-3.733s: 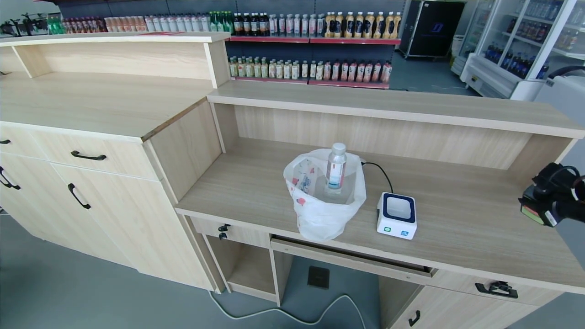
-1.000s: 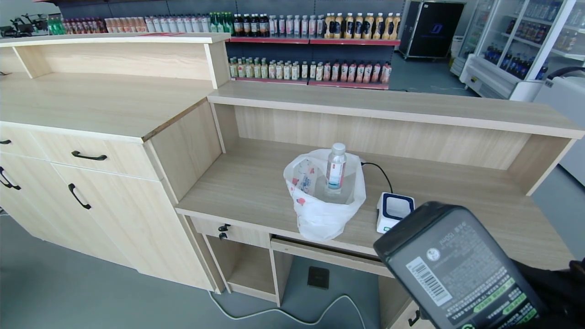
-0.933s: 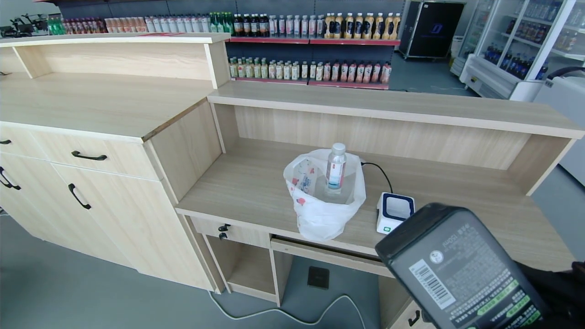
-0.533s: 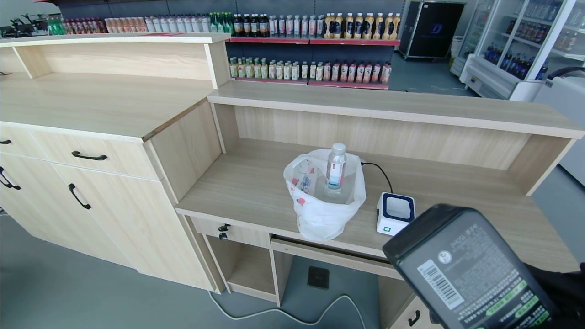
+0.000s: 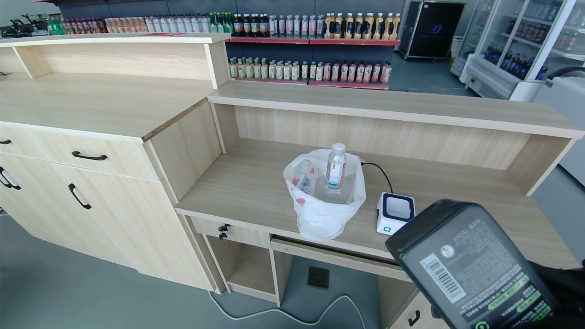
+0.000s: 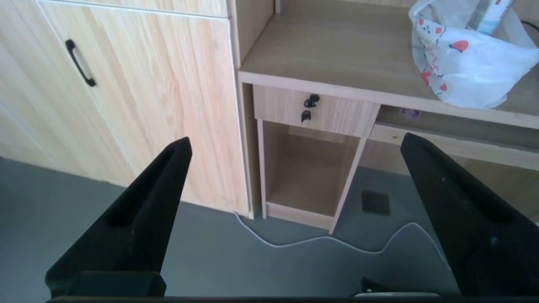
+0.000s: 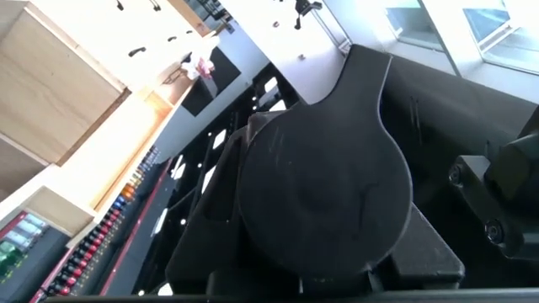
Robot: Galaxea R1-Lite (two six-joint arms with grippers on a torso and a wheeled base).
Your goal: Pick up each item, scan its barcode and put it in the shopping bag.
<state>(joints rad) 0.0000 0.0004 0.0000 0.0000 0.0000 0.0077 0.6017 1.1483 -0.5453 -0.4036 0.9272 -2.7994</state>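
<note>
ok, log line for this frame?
black bottle held, barcode facing up | scanner uncovered | water bottle in shopping bag | left gripper open

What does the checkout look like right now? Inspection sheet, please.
Surface: light wooden counter under a raised ledge.
Job's things: white plastic shopping bag holds an upright clear water bottle; white box scanner beside it; black flat bottle held up, barcode facing the head camera.
Clutter: nothing seen.
Grippers: left gripper open, empty; right gripper shut on black flat bottle.
Cables: black scanner cable behind bag; white cable on floor.
Surroundings: drink shelves, glass-door fridges.
</note>
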